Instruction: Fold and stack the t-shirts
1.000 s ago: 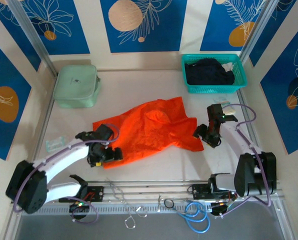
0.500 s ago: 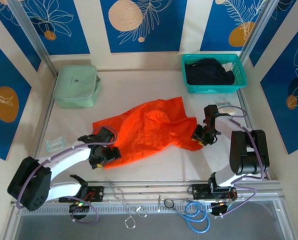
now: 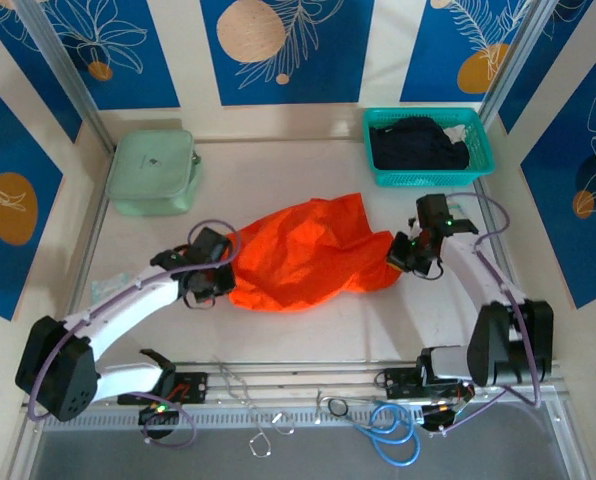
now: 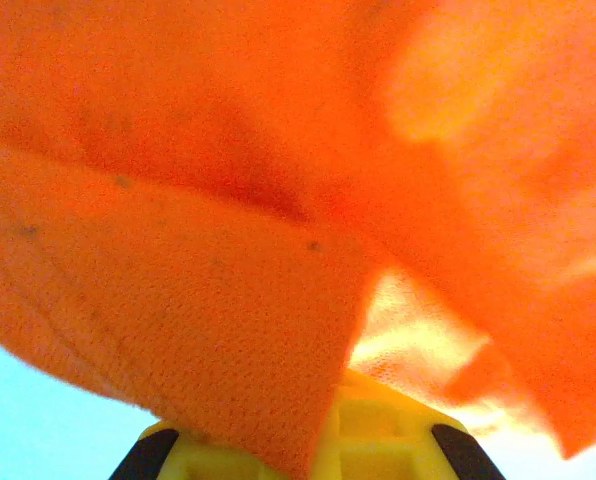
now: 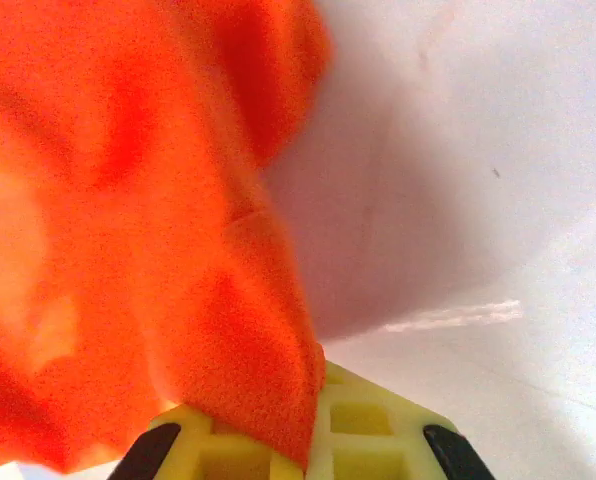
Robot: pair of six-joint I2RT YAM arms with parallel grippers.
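While both arms bent inward over the counter [image 3: 308, 335], the left hand [image 3: 223, 285] and right hand [image 3: 400, 255] each pinched one bright orange thin-fabric t-shirt [image 3: 303, 255], near-left of the teal plastic mesh basket [image 3: 426, 179] holding one black t-shirt [image 3: 418, 146].

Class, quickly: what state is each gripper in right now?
Left gripper: shut on the orange t-shirt.
Right gripper: shut on the same shirt's opposite end.
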